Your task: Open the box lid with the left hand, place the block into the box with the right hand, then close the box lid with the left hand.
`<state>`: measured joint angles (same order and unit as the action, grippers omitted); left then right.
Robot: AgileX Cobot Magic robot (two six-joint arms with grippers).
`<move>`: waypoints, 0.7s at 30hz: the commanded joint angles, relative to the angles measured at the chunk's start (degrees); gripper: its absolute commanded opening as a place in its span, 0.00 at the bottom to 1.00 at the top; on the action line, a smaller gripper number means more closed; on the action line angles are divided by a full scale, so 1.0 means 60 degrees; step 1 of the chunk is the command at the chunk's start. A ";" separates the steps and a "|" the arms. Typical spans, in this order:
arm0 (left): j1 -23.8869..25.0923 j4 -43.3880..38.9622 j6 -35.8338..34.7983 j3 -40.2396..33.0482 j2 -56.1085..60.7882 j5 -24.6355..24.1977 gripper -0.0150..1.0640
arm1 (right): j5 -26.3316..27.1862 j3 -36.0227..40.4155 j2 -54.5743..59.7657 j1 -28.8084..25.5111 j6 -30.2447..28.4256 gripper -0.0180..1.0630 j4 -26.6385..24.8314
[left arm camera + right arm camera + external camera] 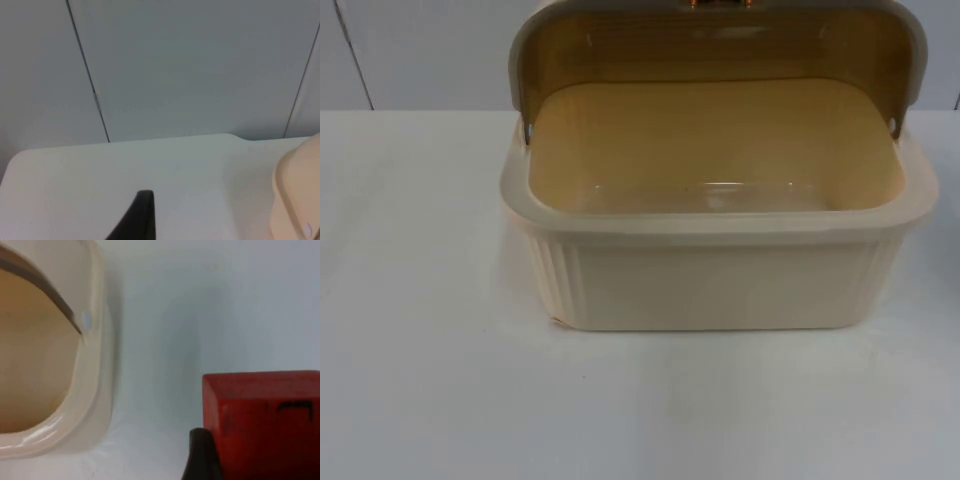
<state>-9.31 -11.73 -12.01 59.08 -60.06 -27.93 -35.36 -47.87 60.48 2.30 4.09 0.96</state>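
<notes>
The right gripper (202,455) hung just beside the box, its one black fingertip standing against the face of the red block (262,422); whether the fingers had closed on the block or merely stood next to it could not be told from the right wrist view. The left gripper (142,215) waited off to the box's left over bare table, well apart from the lid, and its single visible fingertip gave no sign of whether it was parted or closed.

The white table (420,380) ran back to the grey partition wall (190,65). On it stood the cream box (715,285), ribbed at its corners, broad rim toward the camera. Its lid (715,45), amber and translucent with a cream border, stood tipped up and back on its hinges, so the opening step looked done. The yellowish inside of the box held nothing.

The block sat outside the box, past its rim on the right-hand side, with a strip of table between them. By these pictures the placing was at its start at best: the block remained to be lifted over the rim and set inside, and then the left arm had the lid to bring down.
</notes>
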 commanded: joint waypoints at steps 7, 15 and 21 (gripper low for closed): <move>-0.0062 0.0026 -0.0059 -0.0003 0.0066 0.0070 0.98 | -0.1318 -0.0093 -0.2315 0.0033 -0.0825 0.05 -0.0576; -0.0062 0.0026 -0.0059 -0.0003 0.0066 0.0130 0.98 | -0.0612 -0.0093 -0.2745 0.0033 -0.4758 0.05 -0.4992; -0.0062 0.0026 -0.0059 -0.0003 0.0066 0.0130 0.98 | -0.0997 -0.0093 -0.1723 0.0033 -0.7682 0.05 -0.8014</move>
<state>-9.31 -11.73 -12.01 59.08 -60.06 -27.82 -40.45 -47.96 47.54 2.30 -33.87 -39.42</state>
